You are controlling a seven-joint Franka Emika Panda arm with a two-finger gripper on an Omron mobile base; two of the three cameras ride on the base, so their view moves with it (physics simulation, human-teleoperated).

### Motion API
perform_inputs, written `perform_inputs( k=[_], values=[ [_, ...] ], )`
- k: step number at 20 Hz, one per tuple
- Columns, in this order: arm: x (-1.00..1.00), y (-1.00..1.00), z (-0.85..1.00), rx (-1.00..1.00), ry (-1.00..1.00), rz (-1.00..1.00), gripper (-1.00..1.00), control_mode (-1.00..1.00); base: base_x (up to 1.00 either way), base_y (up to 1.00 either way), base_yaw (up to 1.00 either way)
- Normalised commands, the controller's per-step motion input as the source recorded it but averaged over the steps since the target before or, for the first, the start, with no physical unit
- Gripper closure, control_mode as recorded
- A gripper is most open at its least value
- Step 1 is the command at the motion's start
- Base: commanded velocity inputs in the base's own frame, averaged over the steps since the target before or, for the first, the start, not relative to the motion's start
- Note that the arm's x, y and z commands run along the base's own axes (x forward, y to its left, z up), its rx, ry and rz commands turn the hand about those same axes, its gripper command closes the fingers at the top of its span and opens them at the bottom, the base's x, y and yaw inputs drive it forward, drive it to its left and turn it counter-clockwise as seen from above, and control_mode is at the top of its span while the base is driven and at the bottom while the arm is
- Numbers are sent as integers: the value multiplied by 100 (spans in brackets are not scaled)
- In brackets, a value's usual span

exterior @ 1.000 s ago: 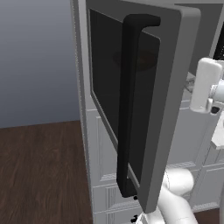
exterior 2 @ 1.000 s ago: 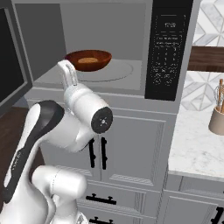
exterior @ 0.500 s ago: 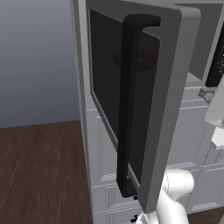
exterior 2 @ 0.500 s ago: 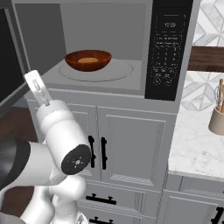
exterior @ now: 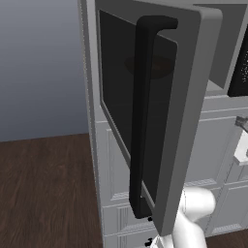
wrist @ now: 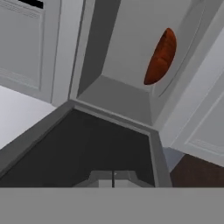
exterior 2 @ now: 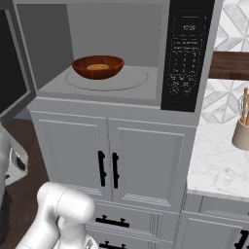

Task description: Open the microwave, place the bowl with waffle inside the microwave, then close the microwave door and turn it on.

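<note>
microwave (exterior 2: 116,53): cavity open, black dotted control strip on its right side.
microwave door (exterior: 160,111): swung wide open, tall black bar handle (exterior: 143,116) facing outward; in the hand view its dark inner glass lies just ahead of the hand.
bowl with waffle (exterior 2: 97,66): resting on the round turntable inside the cavity, beyond the door and well apart from the hand.
hand (wrist: 113,178): two tips pressed together, pinching nothing.
cabinet doors (exterior 2: 109,163): grey, shut, beneath the microwave.
</note>
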Motion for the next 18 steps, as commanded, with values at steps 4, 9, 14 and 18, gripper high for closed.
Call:
perform_inputs(
  k=[4, 9, 14, 18],
  values=[
    [-89, 87, -6, -8, -11, -27, 100, -100, 0, 0, 0],
    [-51, 91, -16, -2, -5, -34, 100, -100, 0, 0, 0],
    [-26, 86, -15, -2, -8, -31, 100, -100, 0, 0, 0],
    [-5, 72, -13, -1, -4, -30, 100, -100, 0, 0, 0]
  ],
)
